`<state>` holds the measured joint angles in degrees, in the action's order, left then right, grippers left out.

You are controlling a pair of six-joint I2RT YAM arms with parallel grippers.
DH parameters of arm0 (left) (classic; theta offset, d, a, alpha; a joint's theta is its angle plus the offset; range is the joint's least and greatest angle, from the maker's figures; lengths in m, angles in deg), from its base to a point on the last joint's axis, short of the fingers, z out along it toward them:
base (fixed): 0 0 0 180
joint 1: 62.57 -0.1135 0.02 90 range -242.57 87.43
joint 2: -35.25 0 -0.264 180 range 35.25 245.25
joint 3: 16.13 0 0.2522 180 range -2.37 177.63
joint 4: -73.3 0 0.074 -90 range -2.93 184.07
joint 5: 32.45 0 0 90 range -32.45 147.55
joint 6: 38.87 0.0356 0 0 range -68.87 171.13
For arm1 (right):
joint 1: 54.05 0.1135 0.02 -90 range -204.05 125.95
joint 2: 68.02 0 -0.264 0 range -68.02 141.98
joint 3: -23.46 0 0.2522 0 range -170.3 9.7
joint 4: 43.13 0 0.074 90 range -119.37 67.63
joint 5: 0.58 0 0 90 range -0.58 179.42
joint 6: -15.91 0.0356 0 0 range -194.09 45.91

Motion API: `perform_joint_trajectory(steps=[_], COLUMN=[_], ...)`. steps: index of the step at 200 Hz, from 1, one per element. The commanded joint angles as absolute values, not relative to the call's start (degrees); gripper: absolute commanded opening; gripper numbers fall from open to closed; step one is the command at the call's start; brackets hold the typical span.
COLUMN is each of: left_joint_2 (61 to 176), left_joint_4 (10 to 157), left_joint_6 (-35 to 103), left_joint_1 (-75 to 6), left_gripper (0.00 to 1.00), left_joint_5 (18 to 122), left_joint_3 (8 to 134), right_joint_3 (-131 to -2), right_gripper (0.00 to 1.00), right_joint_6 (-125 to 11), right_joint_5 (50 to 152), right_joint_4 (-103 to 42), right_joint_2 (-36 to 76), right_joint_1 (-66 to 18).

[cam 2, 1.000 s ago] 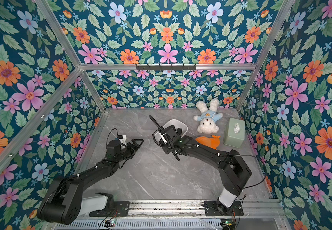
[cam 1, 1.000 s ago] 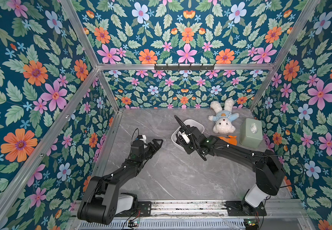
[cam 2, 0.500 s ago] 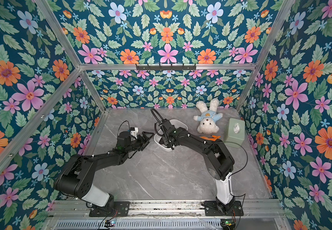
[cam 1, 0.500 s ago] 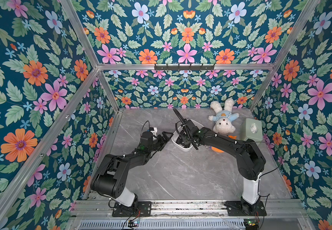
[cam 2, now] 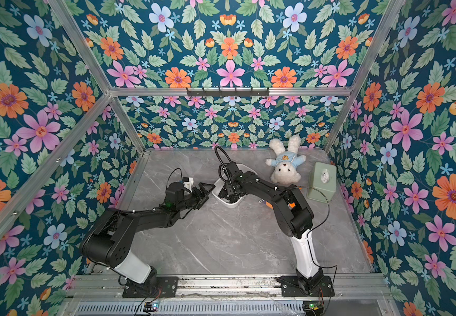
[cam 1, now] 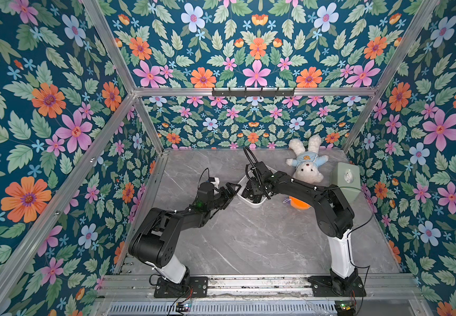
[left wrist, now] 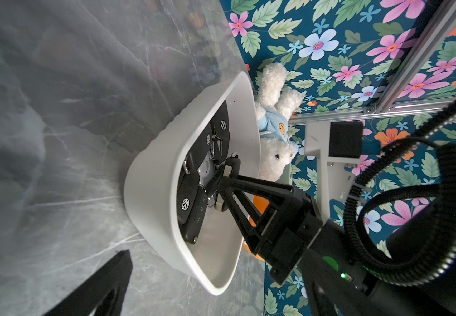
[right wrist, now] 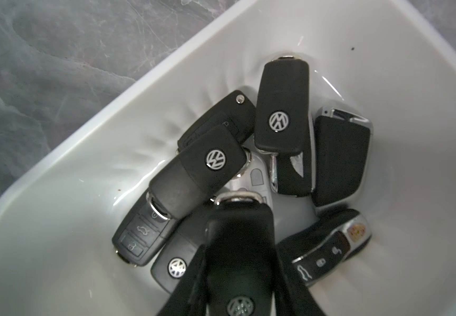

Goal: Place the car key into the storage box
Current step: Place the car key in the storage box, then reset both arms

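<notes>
The shallow white plastic storage box (right wrist: 84,131) holds a heap of black car key fobs (right wrist: 194,177), three of them showing round VW badges, plus a silver-trimmed fob (right wrist: 331,254) with a Porsche crest. The right gripper (left wrist: 222,187) reaches into the box, jaws clamped on another black VW-badged car key (right wrist: 237,240) just over the heap. The left gripper (cam 1: 231,190) sits spread apart beside the box's rim.

The right gripper (cam 2: 228,193) reaches down inside the white storage box (cam 2: 232,203) on the grey marble table (cam 2: 221,240). The left gripper (cam 2: 207,190), jaws spread, sits just beside the box's rim. A plush rabbit (cam 2: 285,167) and a green tissue box (cam 2: 321,182) lie farther back.
</notes>
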<state>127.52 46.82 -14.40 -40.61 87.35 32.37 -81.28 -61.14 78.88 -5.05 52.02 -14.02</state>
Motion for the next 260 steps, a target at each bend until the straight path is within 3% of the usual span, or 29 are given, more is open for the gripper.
perform_joint_trajectory(steps=[1, 65, 103, 148, 211, 260], left_joint_2=[127.0, 125.6, 124.0, 118.5, 109.0, 104.1], left_joint_4=[45.4, 46.9, 48.6, 61.2, 89.3, 90.8], left_joint_6=[-14.0, -13.2, -12.3, -4.3, 17.0, 29.0], left_joint_1=[-40.7, -40.6, -40.6, -40.8, -42.5, -46.3], left_gripper=[1.00, 1.00, 1.00, 1.00, 1.00, 1.00], left_joint_5=[86.8, 86.4, 85.9, 81.8, 60.9, 47.9], left_joint_3=[32.4, 32.3, 32.3, 35.3, 41.8, 37.8], right_joint_3=[-82.9, -84.5, -85.7, -83.4, -62.1, -38.1], right_gripper=[0.31, 0.37, 0.55, 0.59, 0.62, 0.70], right_joint_6=[-59.9, -59.5, -59.6, -59.6, -59.7, -56.9], right_joint_5=[78.1, 76.9, 76.1, 73.5, 62.8, 60.4], right_joint_4=[-4.3, -3.1, -2.6, -4.9, -19.2, -33.5], right_joint_2=[53.6, 55.1, 54.6, 48.8, 28.6, 8.0], right_joint_1=[-14.0, -14.0, -14.0, -14.0, -15.8, -26.7])
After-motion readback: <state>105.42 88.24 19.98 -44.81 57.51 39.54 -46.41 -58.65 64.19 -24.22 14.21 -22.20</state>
